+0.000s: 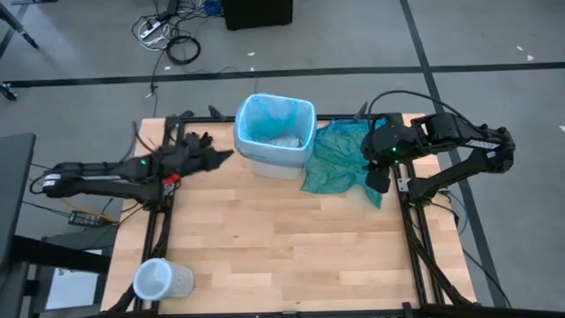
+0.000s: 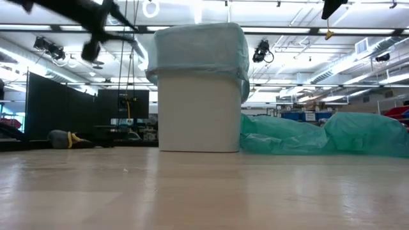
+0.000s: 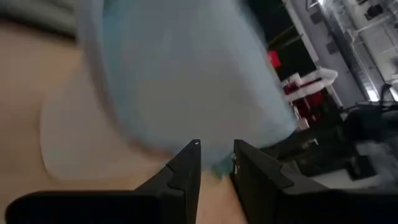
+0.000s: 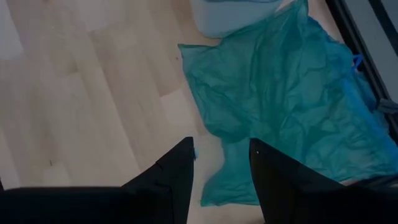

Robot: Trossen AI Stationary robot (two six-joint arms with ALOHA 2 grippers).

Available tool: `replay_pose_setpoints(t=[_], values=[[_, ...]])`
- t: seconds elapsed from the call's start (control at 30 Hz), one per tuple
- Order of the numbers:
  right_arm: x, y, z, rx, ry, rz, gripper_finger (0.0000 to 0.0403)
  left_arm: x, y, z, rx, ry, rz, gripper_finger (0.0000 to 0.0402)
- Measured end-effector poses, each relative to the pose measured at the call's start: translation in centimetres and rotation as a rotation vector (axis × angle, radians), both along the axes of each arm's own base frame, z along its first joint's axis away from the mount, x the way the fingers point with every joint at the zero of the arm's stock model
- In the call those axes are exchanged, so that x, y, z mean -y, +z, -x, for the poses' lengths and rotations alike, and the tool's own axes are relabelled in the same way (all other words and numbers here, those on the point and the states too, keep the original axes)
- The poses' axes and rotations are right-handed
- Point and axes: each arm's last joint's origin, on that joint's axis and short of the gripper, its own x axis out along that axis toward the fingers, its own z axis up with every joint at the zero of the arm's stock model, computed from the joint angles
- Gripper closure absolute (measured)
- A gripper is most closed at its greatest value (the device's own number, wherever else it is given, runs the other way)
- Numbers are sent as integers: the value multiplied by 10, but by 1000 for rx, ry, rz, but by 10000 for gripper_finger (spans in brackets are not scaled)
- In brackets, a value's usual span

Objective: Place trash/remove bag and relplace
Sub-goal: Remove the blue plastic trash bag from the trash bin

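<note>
Sky-blue bag (image 1: 275, 119) seemingly beside left tool (image 1: 221, 156).

You are working in a big industrial lab or workshop hall. Beyond the far edge of your wooden tabletop (image 1: 265, 238) the low view shows a high ceiling with long strip lights (image 2: 57, 29), exposed ducts (image 2: 377, 48) and dark partition walls (image 2: 57, 108). From above, grey concrete floor (image 1: 88, 44) surrounds you, with loose cables (image 1: 168, 35) and black tape lines (image 1: 353, 71).

From table centre I see bin (image 1: 274, 150) at 12 o'clock, teal bag (image 1: 340, 159) at 2, clear cup (image 1: 159, 279) at 8; remaining tabletop (image 1: 291, 238) mostly open.
</note>
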Motion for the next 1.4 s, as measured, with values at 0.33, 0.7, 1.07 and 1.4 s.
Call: replay_pose_setpoints(t=[0.33, 0.7, 1.07, 1.4], values=[[0, 2, -3, 34, 2, -3, 261, 9, -56, -2, 218, 43, 110, 298], [0, 3, -4, 53, -3, -8, 261, 14, -73, -11, 148, 139, 97, 298], [0, 3, -5, 62, -4, -8, 261, 15, -83, -34, 186, 129, 108, 298], [0, 3, -5, 61, -4, -8, 261, 14, -85, -41, 228, 151, 103, 298]])
